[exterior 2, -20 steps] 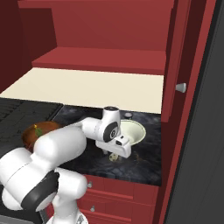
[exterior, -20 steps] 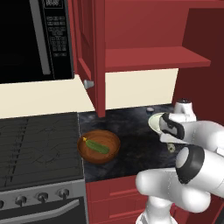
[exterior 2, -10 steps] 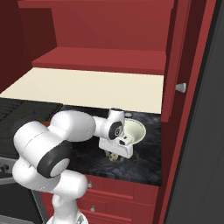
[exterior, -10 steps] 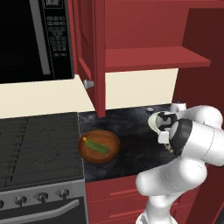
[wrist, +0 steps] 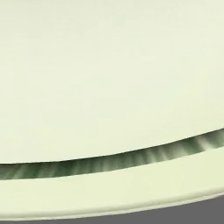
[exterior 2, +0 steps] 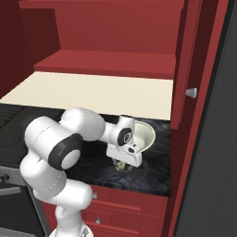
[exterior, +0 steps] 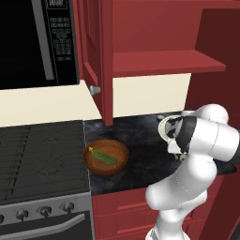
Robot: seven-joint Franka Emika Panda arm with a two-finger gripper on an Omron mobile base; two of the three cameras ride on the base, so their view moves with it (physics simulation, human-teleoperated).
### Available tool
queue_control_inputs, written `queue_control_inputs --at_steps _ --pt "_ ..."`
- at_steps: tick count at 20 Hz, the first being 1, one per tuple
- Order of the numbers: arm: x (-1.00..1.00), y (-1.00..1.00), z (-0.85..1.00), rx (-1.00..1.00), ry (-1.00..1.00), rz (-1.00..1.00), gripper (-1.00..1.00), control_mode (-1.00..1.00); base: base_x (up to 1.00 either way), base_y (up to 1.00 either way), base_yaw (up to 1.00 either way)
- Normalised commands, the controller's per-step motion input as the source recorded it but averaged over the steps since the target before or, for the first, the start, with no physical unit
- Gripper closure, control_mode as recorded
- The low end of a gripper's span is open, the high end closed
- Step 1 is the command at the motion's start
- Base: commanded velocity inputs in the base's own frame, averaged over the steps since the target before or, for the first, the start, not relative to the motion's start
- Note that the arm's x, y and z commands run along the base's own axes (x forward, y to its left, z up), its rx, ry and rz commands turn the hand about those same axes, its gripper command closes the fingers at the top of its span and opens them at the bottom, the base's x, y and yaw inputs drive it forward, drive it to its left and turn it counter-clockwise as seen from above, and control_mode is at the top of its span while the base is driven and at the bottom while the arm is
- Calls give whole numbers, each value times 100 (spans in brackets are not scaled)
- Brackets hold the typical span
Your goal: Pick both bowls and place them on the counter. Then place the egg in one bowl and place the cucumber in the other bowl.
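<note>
Gripper [exterior 2: 124,163] is hanging released beside the pale bowl [exterior 2: 144,135] at the counter's [exterior: 140,136] right end, cucumber [exterior: 104,157] lying in the brown bowl [exterior: 106,157], egg apparently next.

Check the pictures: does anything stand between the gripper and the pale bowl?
Nothing visible does. The gripper hangs right at the pale bowl on the counter; the hand view shows the bowl's pale surface up close.

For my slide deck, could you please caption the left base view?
Cucumber in the brown wooden bowl on the black counter; white arm bends over the pale bowl.
</note>
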Motion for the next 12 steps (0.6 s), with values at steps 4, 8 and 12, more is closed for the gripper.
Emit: queue_control_inputs --at_steps 4,8,12 --pt "-8 0 -13 2 0 0 -100 -100 0 0 0" --pt "-9 6 -11 0 0 0 -100 -100 0 0 0" --pt "-2 21 -8 0 0 0 -100 -100 0 0 0"
